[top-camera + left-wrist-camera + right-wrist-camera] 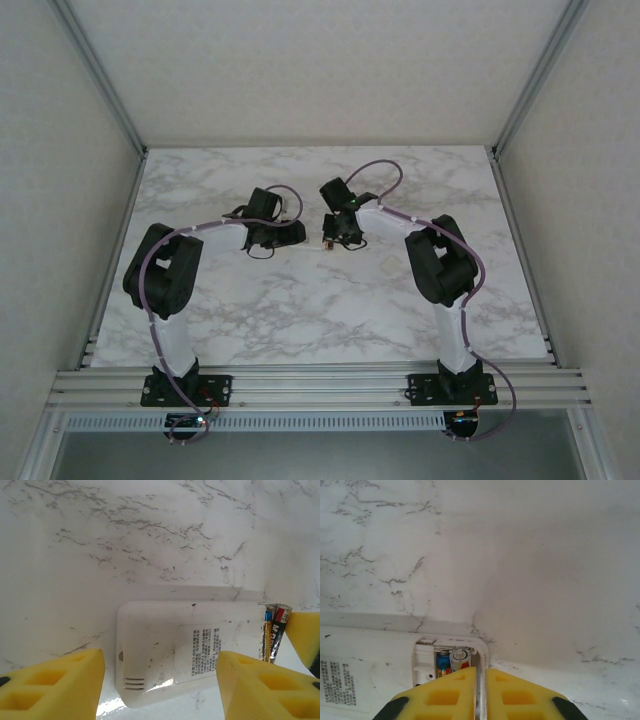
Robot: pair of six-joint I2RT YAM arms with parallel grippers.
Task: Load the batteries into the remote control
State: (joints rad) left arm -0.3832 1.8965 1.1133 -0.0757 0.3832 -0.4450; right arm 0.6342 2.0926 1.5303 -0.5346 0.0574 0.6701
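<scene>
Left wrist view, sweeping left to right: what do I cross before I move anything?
left gripper's yellow finger → remote control's rounded end → printed label → batteries

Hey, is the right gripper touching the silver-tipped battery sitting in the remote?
Cannot tell. In the right wrist view the right gripper has a fingertip overlapping the near end of the silver-tipped battery in the remote, hiding any contact or gap.
</scene>
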